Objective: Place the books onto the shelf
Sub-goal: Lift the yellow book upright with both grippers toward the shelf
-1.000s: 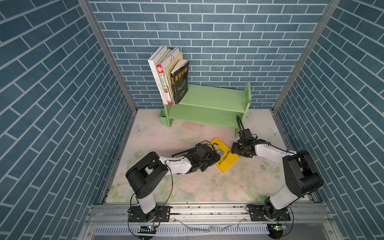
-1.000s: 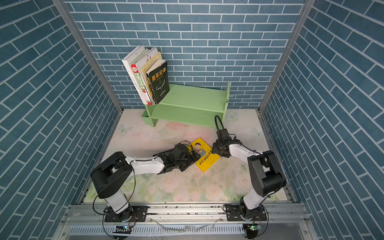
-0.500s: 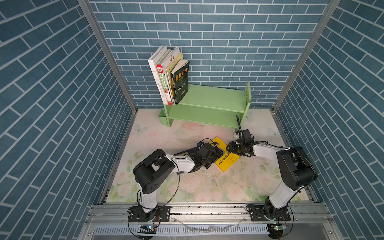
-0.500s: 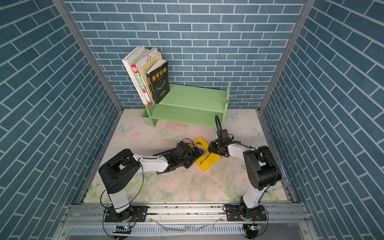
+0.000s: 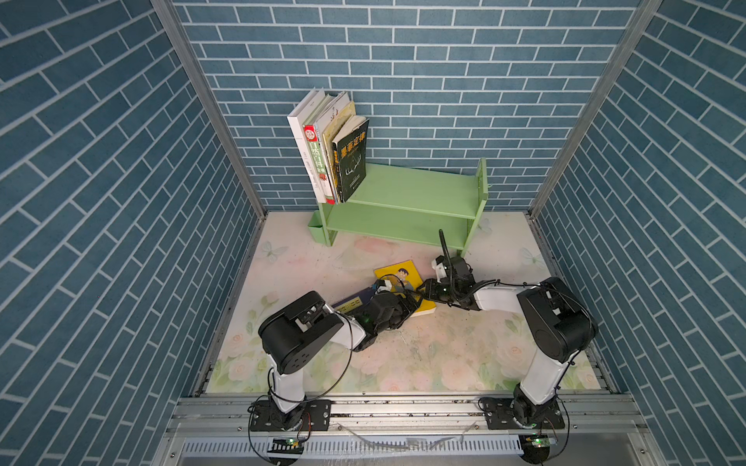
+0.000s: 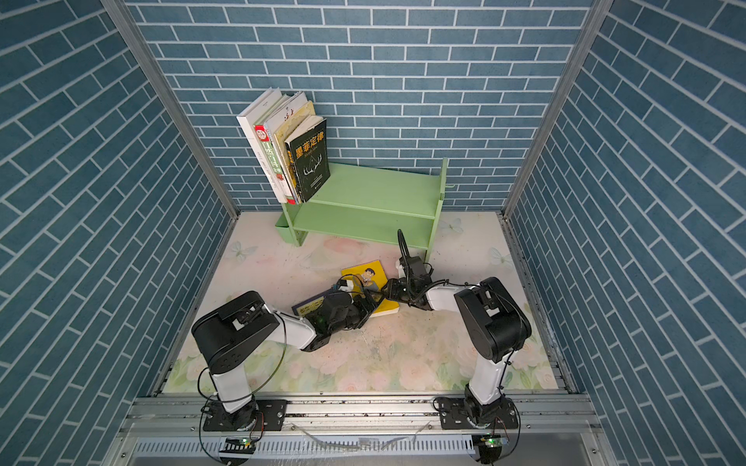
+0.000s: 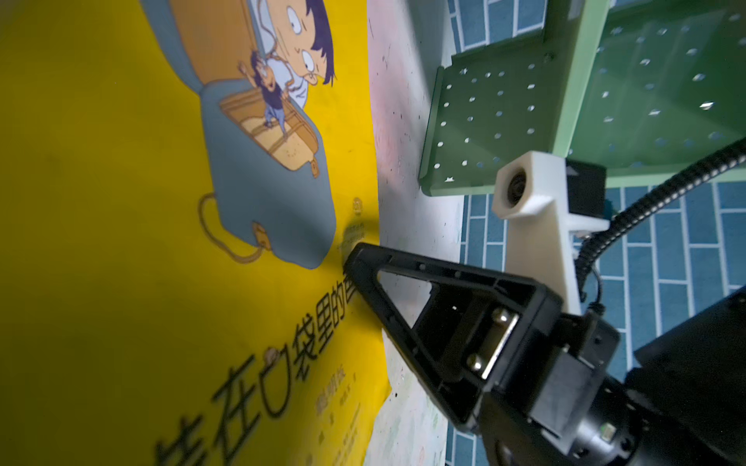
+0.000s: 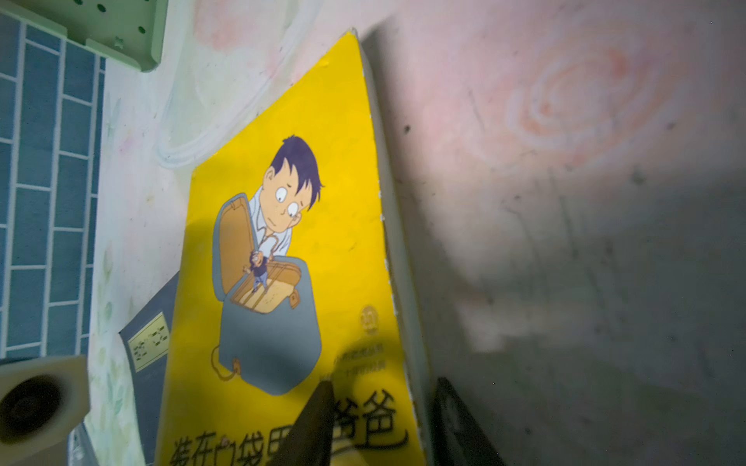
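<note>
Two end effectors meet at the yellow book [image 5: 395, 272] in front of the shelf [image 5: 407, 189].
The right end effector's [image 8: 383, 383] jaws straddle its edge, parted; a pinch I cannot tell, nor the left end effector's [image 5: 409, 300] state. The book lies on the surface [image 5: 444, 355], overlapping a navy book [image 5: 351, 303]; five books [image 5: 335, 149] lean on the shelf's top tier.

Your landmark: shelf [image 5: 407, 189], at back of table [image 5: 444, 355], against rear wall. 5 books [image 5: 335, 153] stand on its upper tier, at its left end, leaning left. Cartoon-man book [image 5: 397, 271] lies in front of shelf's middle, overlapping 1 lower book [image 5: 350, 303], which sticks out front-left of it. Your left gripper [image 5: 409, 299] sits over cartoon-man book's front part. Your right gripper [image 8: 383, 393] straddles that book's right edge, in front of shelf's right half.
</note>
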`<state>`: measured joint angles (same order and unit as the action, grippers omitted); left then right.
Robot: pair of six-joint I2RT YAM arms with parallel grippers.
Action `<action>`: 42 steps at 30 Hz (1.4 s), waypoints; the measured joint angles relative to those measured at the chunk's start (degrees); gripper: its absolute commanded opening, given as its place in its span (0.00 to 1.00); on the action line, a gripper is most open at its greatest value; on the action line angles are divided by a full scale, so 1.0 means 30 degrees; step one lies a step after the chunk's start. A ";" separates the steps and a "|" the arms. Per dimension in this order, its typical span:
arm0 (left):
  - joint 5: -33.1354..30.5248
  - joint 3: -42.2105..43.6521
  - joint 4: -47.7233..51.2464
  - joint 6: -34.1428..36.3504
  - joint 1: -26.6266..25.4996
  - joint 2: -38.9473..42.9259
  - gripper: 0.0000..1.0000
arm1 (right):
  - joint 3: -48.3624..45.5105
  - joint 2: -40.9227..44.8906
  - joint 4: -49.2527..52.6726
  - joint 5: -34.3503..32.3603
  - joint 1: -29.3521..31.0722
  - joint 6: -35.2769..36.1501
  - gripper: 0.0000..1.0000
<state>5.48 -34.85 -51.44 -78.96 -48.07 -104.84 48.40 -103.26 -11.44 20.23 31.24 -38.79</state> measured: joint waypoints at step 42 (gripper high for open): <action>0.5989 -0.2106 1.6968 0.7599 0.4510 1.5504 0.00 | 0.0248 1.3063 0.6980 -0.1078 -0.0474 -0.0954 0.64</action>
<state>23.44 -41.17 -0.54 -56.16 -34.54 -58.33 49.15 -64.07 9.50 16.99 29.82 -41.65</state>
